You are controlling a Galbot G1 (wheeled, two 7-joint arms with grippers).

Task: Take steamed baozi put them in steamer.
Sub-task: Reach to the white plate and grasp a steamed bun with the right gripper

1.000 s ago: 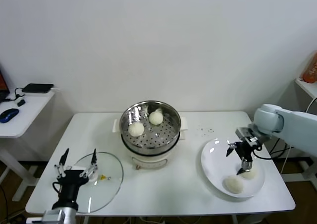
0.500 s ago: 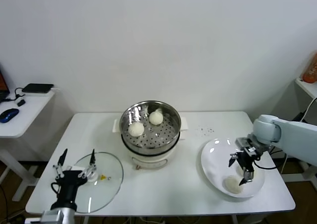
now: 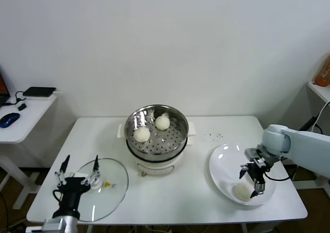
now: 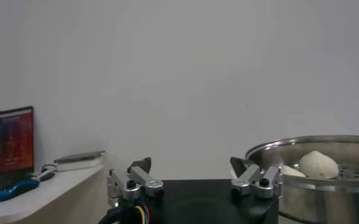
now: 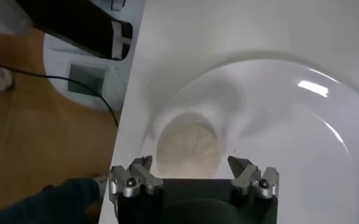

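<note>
The steamer point(image 3: 178, 140) stands mid-table with two baozi inside, one point(image 3: 142, 134) nearer and one point(image 3: 162, 122) farther back. A third baozi point(image 3: 240, 192) lies on the white plate point(image 3: 219, 166) at the right. My right gripper point(image 3: 249, 183) is open, low over the plate just right of that bun, and covers the spot where the other bun lay. In the right wrist view a baozi point(image 5: 188, 145) lies on the plate point(image 5: 289, 122) between the open fingers of the right gripper point(image 5: 191, 167). My left gripper point(image 3: 78, 170) is open and parked over the glass lid; its wrist view shows the left gripper point(image 4: 191, 169) and the steamer point(image 4: 325, 189).
The round glass lid point(image 3: 111, 192) lies at the table's front left. A side table with a mouse point(image 3: 9, 119) stands far left. An orange bottle point(image 3: 324, 70) sits on a shelf far right. The table's front edge is close in front of the plate.
My right gripper has moved toward the table's front edge and lower over the plate, now covering one of the two buns there. The left arm has not moved.
</note>
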